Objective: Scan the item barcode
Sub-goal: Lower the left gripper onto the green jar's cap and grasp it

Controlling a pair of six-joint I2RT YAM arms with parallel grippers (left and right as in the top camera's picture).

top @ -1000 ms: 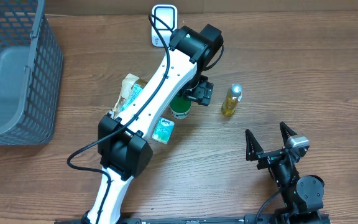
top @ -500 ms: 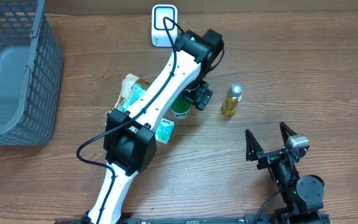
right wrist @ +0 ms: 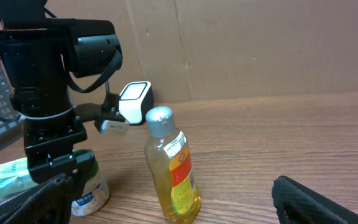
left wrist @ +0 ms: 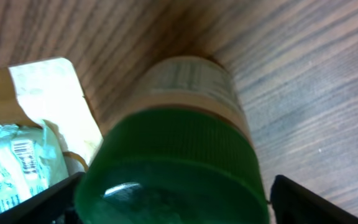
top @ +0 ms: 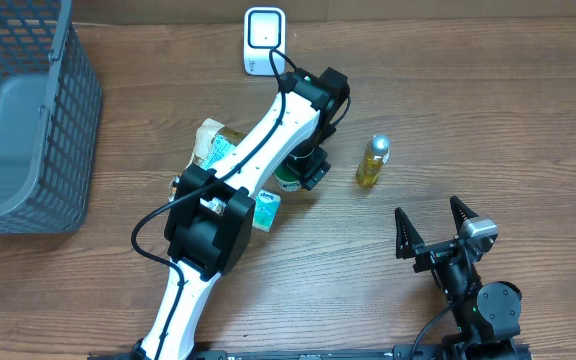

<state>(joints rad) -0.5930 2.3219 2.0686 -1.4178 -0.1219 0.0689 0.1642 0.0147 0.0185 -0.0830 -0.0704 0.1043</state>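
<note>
A jar with a green lid [left wrist: 173, 162] and a pale label stands upright at mid-table, also low in the right wrist view as the jar [right wrist: 87, 186]. My left gripper [top: 303, 172] has come down over it, one finger on each side of the lid. The jaws are still open: the left finger is close against the lid and a gap shows at the right finger [left wrist: 303, 199]. The white barcode scanner [top: 263, 40] stands at the far edge. My right gripper [top: 428, 210] rests open near the front edge, holding nothing.
A bottle of yellow liquid [top: 372, 162] with a silver cap stands just right of the jar. A green-and-white packet [top: 213, 148] and a small teal packet [top: 265, 210] lie to the jar's left. A grey mesh basket [top: 28, 110] fills the far left.
The left arm has shifted slightly left and lowered over the green-lidded jar, and its jaws have narrowed a little. The right arm has not moved.
</note>
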